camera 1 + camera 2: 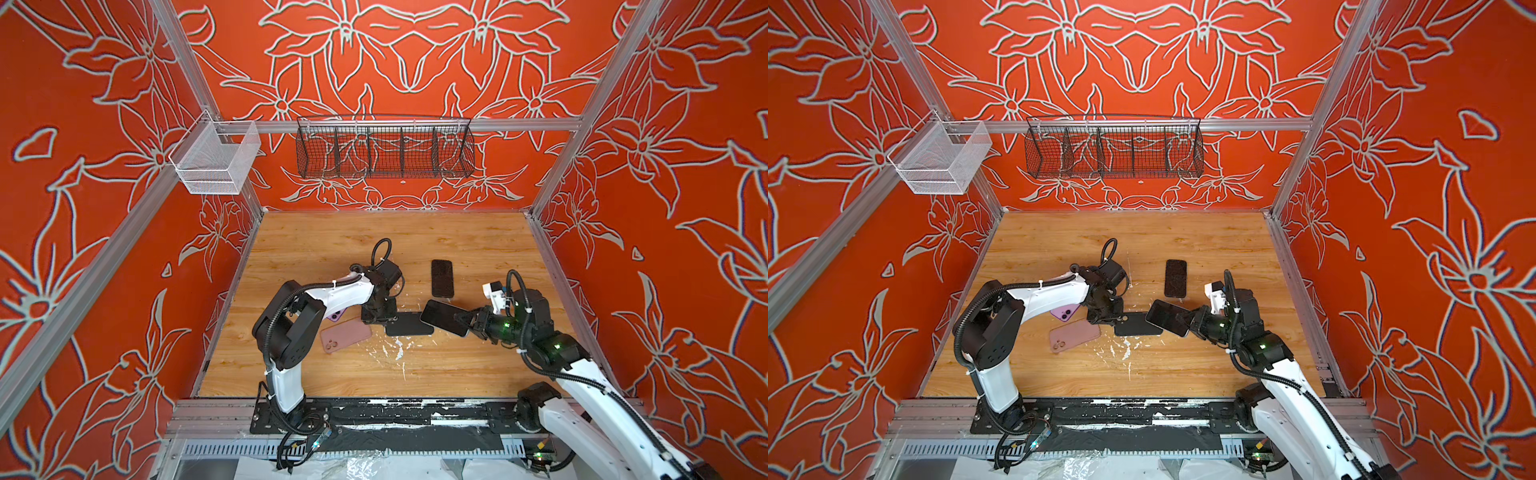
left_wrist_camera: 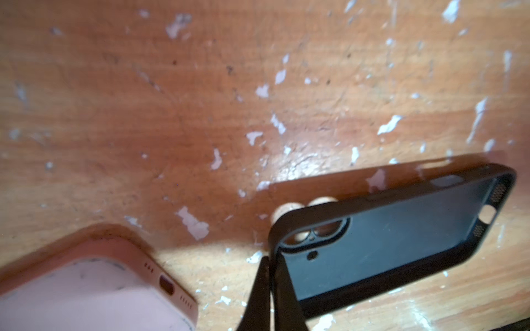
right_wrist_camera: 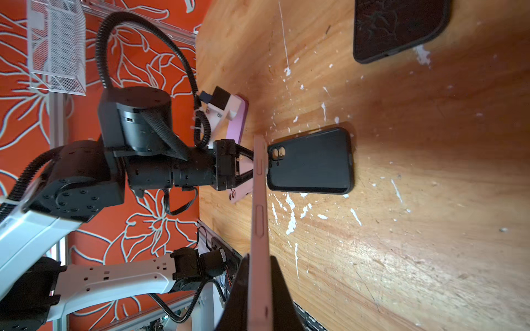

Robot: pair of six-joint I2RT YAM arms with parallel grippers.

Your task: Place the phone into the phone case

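Scuffed wooden tabletop (image 1: 374, 374) in both top views: the matte black phone case (image 1: 409, 326) sits mid-table, and the pink-edged dark-screen phone (image 1: 442, 316) is tilted over its right end. Left wrist view: the left gripper (image 2: 271, 263) is pinched closed on the case's camera-end rim. Right wrist view: the right gripper (image 3: 259, 266) clamps the phone's flat faces.

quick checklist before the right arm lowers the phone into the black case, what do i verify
1. Left gripper shut on the black case rim: ok.
2. Right gripper shut on the phone: ok.
3. Case open side up, nothing inside: ok.
4. Phone lined up over the case: not ok; in a top view it is tilted and overlaps only one end.
5. Phone's camera end matches the cutout: cannot tell.
6. Pink case apart from the black case: ok.
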